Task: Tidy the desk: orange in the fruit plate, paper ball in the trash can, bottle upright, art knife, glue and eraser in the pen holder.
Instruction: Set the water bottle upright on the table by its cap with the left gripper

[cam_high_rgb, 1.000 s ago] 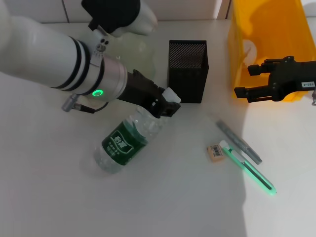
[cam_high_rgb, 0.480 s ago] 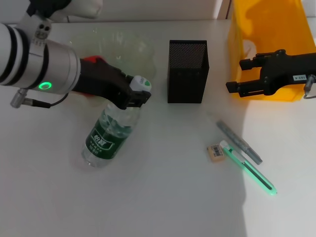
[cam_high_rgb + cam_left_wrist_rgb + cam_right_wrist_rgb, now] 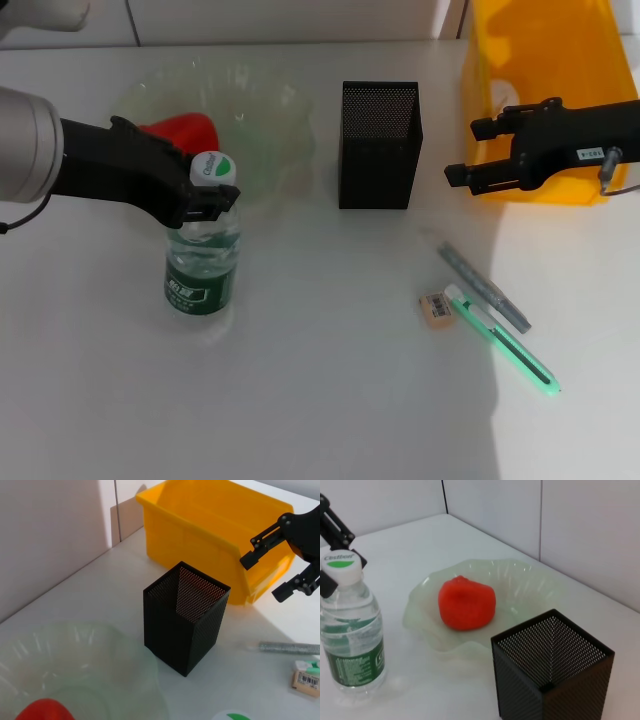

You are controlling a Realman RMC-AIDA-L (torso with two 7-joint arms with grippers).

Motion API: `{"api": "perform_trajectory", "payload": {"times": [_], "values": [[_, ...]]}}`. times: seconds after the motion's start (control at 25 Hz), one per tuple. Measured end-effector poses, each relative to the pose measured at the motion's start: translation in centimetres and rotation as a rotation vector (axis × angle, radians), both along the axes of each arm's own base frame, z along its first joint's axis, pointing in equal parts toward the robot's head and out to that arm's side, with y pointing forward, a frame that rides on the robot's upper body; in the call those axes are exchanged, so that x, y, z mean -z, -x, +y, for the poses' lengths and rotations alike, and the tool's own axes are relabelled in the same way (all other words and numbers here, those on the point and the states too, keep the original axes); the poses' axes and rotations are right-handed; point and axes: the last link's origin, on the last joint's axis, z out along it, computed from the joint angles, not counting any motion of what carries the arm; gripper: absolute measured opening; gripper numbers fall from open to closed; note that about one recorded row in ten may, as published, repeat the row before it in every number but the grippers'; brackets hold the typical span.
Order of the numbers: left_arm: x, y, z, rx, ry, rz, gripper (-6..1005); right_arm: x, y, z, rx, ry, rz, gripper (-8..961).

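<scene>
Nearest, the green art knife lies on the white desk beside a grey stick, with the eraser touching its end; the eraser's wrapper carries a barcode. Further back, the bottle stands upright, its green label's writing unreadable, its cap marked with small dark lettering too fine to read surely. The left pincer is clamped on its neck. Behind sit the orange in the fruit plate, the pen holder, and the trash can, before which the right pincer hangs with fingers spread.
</scene>
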Motion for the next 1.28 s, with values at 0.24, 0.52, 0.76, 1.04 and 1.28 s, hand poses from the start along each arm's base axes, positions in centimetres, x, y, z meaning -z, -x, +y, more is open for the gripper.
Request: {"api": "perform_trajectory", "payload": {"times": [0.24,0.52,0.76,1.04,1.28], "values": [[-0.9,0.8,-0.7,-0.026,-0.020,0.009,448,0.0,0.0,-0.1,0.002,0.001,0.007,787],[-2.1,1.8,-1.3,-0.053,-0.038,0.023,449,0.5,0.5,-0.2,0.002,0.025,0.004,786],[-3.3,2.4,-1.4,-0.069,-0.060,0.032,451,0.6,0.6,-0.3,0.004,0.026,0.014,786],[-3.4,2.4,-1.3,-0.062,-0.061,0.035,452,0.6,0.7,-0.3,0.005,0.031,0.019,787],[-3.8,2.7,-1.0,-0.069,-0.086,0.054,454,0.8,0.8,-0.4,-0.002,0.040,0.013,787]]}}
